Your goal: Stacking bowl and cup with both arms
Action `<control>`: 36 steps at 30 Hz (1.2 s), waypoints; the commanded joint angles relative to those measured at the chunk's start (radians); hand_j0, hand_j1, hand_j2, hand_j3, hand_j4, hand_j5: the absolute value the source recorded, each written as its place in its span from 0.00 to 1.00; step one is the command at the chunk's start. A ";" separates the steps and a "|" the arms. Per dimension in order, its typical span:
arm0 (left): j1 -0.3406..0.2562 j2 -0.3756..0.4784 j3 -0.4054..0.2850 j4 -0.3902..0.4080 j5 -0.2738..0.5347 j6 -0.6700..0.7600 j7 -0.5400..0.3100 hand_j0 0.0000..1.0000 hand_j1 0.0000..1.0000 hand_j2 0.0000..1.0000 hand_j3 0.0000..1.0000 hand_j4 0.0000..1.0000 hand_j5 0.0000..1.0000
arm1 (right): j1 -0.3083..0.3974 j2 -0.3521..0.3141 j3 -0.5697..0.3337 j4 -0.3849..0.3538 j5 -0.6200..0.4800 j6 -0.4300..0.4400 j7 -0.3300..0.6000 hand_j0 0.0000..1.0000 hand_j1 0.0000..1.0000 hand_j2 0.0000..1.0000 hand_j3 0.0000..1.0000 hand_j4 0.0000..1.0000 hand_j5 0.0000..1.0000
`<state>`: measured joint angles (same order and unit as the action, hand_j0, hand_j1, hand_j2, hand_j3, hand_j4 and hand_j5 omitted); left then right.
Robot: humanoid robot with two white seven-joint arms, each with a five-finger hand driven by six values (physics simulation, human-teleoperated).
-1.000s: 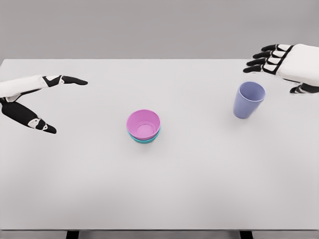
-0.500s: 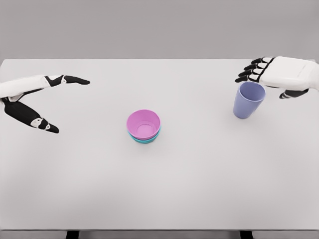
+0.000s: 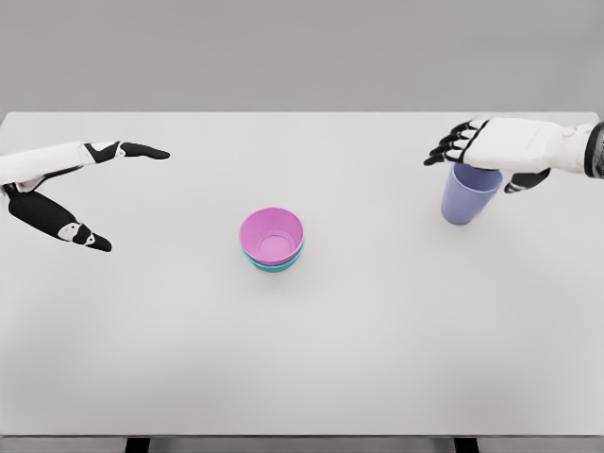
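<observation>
On your white desk [image 3: 377, 359] a pink bowl [image 3: 272, 234] sits nested inside a teal bowl [image 3: 274, 265], of which you see only the rim and lower edge peeking out beneath it. This pair stands near the middle of the desk, a little left of centre.

Well off to the right, toward the far side, a lavender cup [image 3: 466, 195] stands upright with its mouth facing up. Your right hand [image 3: 486, 146] hovers directly over the cup's rim, palm down, covering most of the opening. Its dark fingers [image 3: 448, 146] reach out past the cup's left side, loosely extended, and the thumb [image 3: 524, 179] hangs beside the cup's right edge. The hand is released and grips nothing; whether it touches the rim you cannot tell from this view.

Your left hand [image 3: 71, 184] sits at the left edge of the desk, well apart from the bowls, released with fingers straight and thumb splayed wide.
</observation>
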<state>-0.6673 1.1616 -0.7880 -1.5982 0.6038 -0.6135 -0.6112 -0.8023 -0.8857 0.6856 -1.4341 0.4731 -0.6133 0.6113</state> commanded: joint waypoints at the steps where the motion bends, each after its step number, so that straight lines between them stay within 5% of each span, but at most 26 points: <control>1: 0.000 0.001 0.001 0.000 0.008 0.003 0.000 1.00 1.00 1.00 1.00 1.00 1.00 | 0.000 0.010 0.025 0.015 -0.004 0.002 0.000 1.00 1.00 1.00 1.00 1.00 1.00; 28: 0.000 0.000 0.001 0.000 0.008 0.003 0.000 1.00 1.00 1.00 1.00 1.00 1.00 | -0.028 0.039 0.068 0.121 0.010 0.002 0.000 1.00 1.00 1.00 1.00 1.00 1.00; 36: 0.000 0.000 0.001 0.000 0.008 0.003 0.000 1.00 1.00 1.00 1.00 1.00 1.00 | -0.034 0.048 0.092 0.146 0.010 0.002 0.000 0.89 0.89 0.89 0.89 0.89 0.89</control>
<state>-0.6673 1.1601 -0.7880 -1.5982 0.6039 -0.6134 -0.6112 -0.8375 -0.8396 0.7719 -1.2947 0.4858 -0.6126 0.6107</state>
